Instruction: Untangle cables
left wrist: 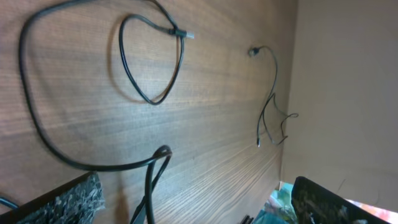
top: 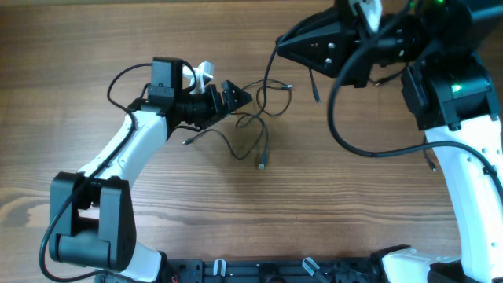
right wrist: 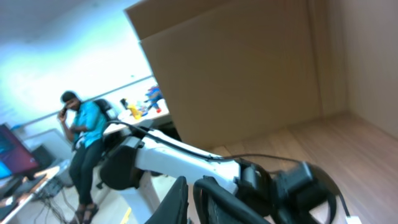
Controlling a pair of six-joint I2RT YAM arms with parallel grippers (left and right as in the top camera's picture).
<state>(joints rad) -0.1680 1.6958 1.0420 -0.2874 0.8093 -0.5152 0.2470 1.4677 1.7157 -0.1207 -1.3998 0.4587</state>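
On the bench [top: 354, 220] before me the cables [top: 253, 118] lie in a loose tangle of thin black loops. My left end effector [top: 238, 97] sits just beside the tangle's left edge, its fingers [left wrist: 62, 200] spread wide with nothing between them. Farther off, my right end effector [top: 280, 43] has its fingers all but pressed together; one wire runs up toward its tip, and I cannot tell whether it is pinched

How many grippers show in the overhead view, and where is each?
2. The left gripper is mid-frame, at the left edge of the cables. The right gripper is near the top edge, up and right of them. Neither is hidden.
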